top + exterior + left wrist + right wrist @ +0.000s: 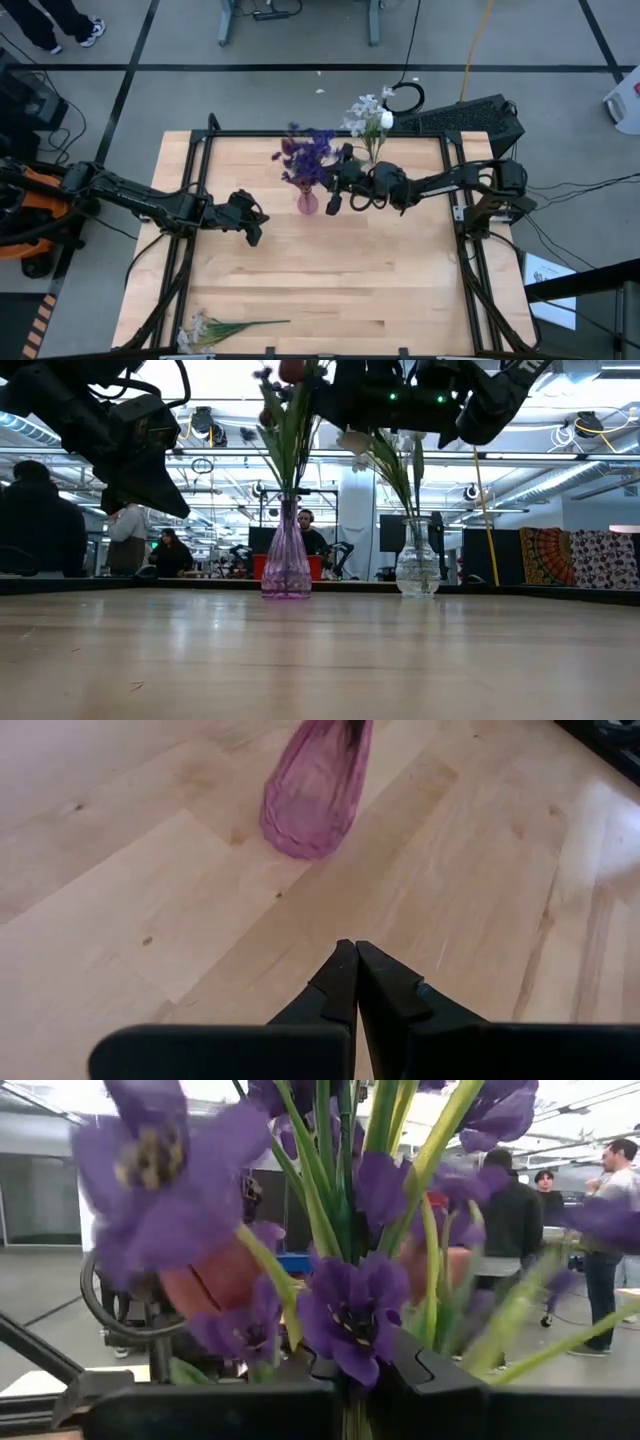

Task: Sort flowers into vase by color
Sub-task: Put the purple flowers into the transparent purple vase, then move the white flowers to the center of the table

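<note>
The spray (215, 327) at the table's near edge looks light and floppy; I'd pinch its thin green stem, not the blossoms. Left gripper (252, 232) hangs closed and empty near the pink vase (307, 203); right gripper (333, 203) is closed beside the purple flowers (305, 155); whether it grips a stem I can't tell.

Open-plan robotics lab or workshop: pale wooden worktable (330, 270) in a black metal frame (470, 270) on grey taped concrete floor (180, 90), exposed ceiling ducts (560, 460), people (40, 525) at background workstations.

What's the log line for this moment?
left gripper: shut, empty | right gripper: shut, at purple flowers | pink vase: upright
</note>
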Tool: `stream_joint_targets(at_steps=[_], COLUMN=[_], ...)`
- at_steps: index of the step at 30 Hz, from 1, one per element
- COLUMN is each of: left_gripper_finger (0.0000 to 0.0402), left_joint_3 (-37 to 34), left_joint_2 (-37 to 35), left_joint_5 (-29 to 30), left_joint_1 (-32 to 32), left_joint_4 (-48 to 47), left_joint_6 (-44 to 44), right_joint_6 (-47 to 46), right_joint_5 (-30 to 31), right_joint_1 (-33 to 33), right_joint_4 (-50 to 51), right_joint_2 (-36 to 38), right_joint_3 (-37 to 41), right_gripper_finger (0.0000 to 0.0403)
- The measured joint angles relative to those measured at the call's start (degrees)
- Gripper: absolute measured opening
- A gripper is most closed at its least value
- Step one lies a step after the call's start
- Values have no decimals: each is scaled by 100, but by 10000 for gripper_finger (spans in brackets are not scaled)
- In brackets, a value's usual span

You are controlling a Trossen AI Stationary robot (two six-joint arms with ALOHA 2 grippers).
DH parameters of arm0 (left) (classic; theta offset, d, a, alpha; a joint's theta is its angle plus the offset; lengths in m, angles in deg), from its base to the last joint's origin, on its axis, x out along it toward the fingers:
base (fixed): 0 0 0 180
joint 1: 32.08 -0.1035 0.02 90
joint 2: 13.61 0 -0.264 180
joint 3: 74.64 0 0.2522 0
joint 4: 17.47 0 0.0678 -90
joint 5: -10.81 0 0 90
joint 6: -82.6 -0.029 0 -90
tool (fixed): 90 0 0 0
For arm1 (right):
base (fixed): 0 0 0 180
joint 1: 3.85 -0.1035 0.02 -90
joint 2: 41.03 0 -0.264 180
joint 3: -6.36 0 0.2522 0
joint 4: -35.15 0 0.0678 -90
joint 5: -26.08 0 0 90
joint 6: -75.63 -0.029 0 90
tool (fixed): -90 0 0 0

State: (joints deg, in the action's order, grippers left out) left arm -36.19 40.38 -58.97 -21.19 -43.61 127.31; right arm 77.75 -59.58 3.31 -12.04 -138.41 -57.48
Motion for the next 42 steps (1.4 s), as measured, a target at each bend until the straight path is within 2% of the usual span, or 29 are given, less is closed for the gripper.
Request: stream_joint_targets(at_steps=[11, 16, 23, 34, 38, 42], left_gripper_finger=[13, 13, 13, 13, 13, 13], left_joint_3=[0, 0, 0, 0, 0, 0], left_joint_2=[0, 0, 0, 0, 0, 0], left_joint_5=[0, 1, 1, -45, -48, -56], left_joint_1=[0, 0, 0, 0, 0, 0], left_joint_4=[-9, -9, -15, -15, -15, -14], left_joint_6=[3, 0, -2, 0, -2, -2], right_joint_6=[-276, -217, -297, -280, -121, -222], right_joint_5=[2, -12, -9, 14, 30, 65], right_joint_1=[-2, -7, -15, -85, -208, -333], right_joint_4=[-9, 611, 975, 2824, 3233, 3645], right_joint_2=[-463, -460, -424, 570, 1028, 1436], right_joint_3=[-26, -36, -15, -11, -11, -11], right_gripper_finger=[11, 13, 58, 164, 181, 179])
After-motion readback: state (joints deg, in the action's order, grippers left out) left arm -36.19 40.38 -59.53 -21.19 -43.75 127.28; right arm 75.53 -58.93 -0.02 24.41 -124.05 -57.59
